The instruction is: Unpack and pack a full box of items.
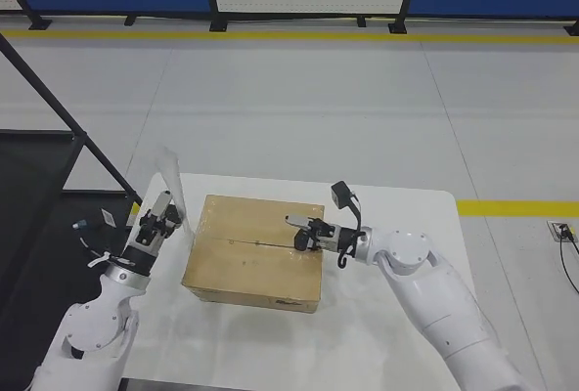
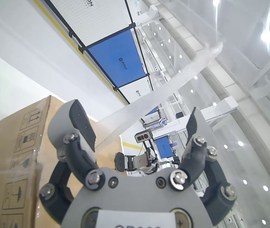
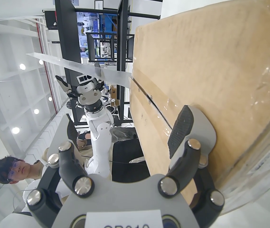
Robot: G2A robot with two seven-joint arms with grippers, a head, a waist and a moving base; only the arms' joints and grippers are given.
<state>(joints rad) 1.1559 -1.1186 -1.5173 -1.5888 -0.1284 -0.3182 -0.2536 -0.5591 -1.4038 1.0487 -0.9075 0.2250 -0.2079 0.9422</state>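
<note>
The cardboard box sat with flaps shut, its tape strip lifted off one end. Left gripper beside the box and right gripper above it both gaped empty. Unpacking seemed barely begun.

An industrial test hall: yellow floor line, pegboard partitions, black metal racks.

Box sits on table (tape strip left).
</note>
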